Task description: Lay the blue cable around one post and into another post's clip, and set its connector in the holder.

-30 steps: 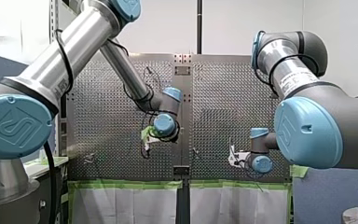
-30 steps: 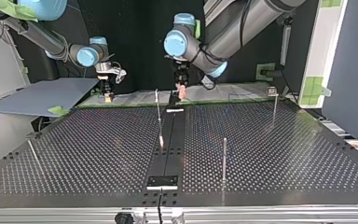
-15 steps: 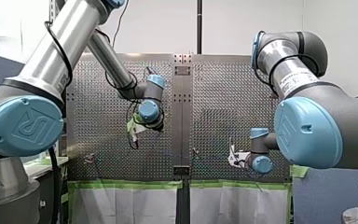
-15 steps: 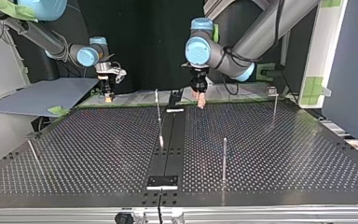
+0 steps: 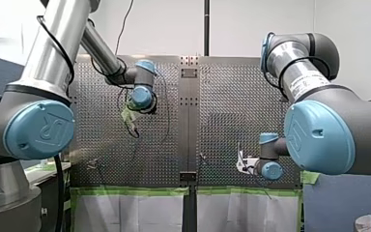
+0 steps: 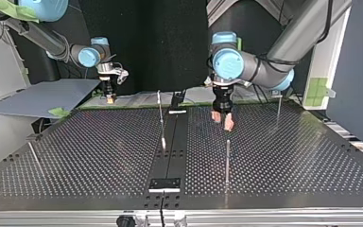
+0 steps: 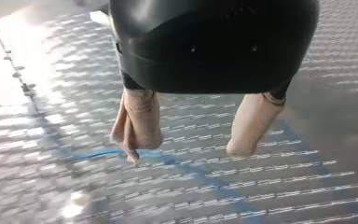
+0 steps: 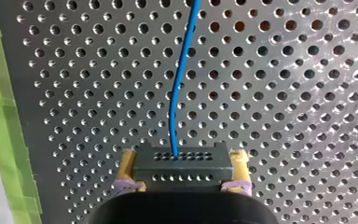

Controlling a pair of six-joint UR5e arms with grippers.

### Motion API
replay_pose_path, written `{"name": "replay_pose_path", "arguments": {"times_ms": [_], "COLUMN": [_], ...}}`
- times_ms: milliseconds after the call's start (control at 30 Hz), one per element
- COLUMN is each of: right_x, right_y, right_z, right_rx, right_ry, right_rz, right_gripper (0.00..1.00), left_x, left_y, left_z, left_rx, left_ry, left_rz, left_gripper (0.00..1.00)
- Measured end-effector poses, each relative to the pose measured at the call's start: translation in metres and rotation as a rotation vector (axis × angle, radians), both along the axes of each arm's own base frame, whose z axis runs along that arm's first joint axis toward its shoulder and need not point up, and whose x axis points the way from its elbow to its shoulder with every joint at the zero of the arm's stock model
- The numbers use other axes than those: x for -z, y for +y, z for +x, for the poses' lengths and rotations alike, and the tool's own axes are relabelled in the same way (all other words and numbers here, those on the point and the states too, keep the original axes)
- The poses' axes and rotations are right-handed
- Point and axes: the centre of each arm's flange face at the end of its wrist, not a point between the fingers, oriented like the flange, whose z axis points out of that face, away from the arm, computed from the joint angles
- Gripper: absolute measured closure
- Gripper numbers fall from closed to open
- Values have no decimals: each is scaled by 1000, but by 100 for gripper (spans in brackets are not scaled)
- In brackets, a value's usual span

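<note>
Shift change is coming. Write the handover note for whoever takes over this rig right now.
Right gripper: shut on the connector. The blue cable runs out ahead of it over the perforated panel.
Left gripper: open, beige pads, close to the panel. The cable passes under its fingertips, apparently ungripped, though the view is blurred.
Done: connector in the right gripper.
Left: no view shows the cable around a post or in a clip. One post stands bare near the left gripper. Routing, clipping and seating the connector all remain.
</note>
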Motion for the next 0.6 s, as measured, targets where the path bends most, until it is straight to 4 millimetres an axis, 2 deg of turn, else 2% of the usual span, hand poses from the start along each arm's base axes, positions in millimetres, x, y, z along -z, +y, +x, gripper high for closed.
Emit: {"name": "replay_pose_path", "arguments": {"times_ms": [233,600], "right_x": [1,2], "right_y": [0,0], "right_z": [0,0], "right_rx": [-2,-3], "right_ry": [-1,-1], "right_rz": [-1,0], "right_gripper": [100,100], "left_x": [-44,-108], "left_y": [31,30], "left_z": [11,-2], "left_rx": [-44,56], "left_ry": [-98,-234], "left_rz": [-109,-266], "left_gripper": [0,0]}}
